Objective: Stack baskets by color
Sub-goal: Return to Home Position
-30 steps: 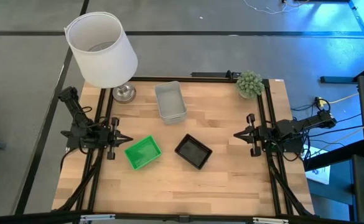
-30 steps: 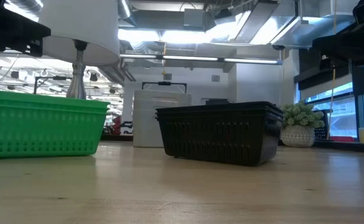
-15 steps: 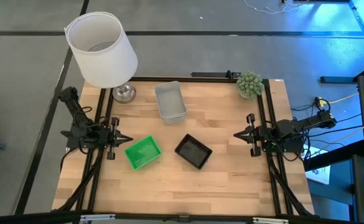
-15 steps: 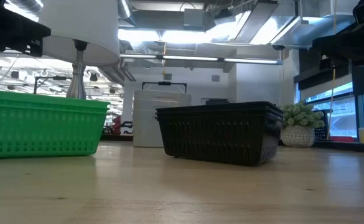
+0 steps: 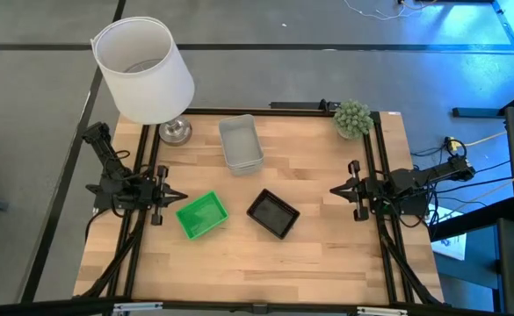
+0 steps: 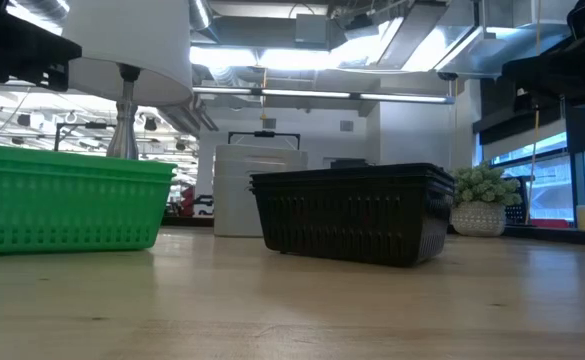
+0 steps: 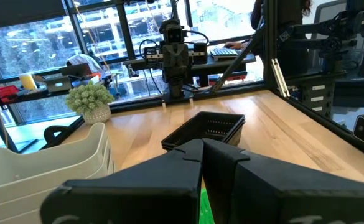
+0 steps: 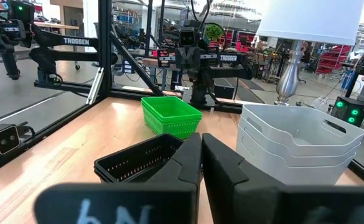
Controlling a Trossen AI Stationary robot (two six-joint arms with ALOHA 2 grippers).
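Observation:
A bright green basket (image 5: 202,216) rests flat on the wooden table, left of centre. Right beside it sits a black mesh basket (image 5: 272,213), turned at an angle. Farther back stands a nested stack of grey-white baskets (image 5: 241,143), whose layered rims (image 8: 297,146) show in the right wrist view. At the table's left edge my left gripper (image 5: 183,197) hovers shut, pointing level at the green basket. My right gripper (image 5: 332,189) hovers shut at the right edge, pointing toward the black basket (image 8: 138,162). Neither gripper touches anything.
A lamp with a white shade (image 5: 144,70) stands at the far left corner. A small green ball-shaped plant (image 5: 352,118) sits in its pot at the far right corner. Black frame rails (image 5: 381,175) run along the table's sides. Bare wood (image 5: 257,263) lies toward the near edge.

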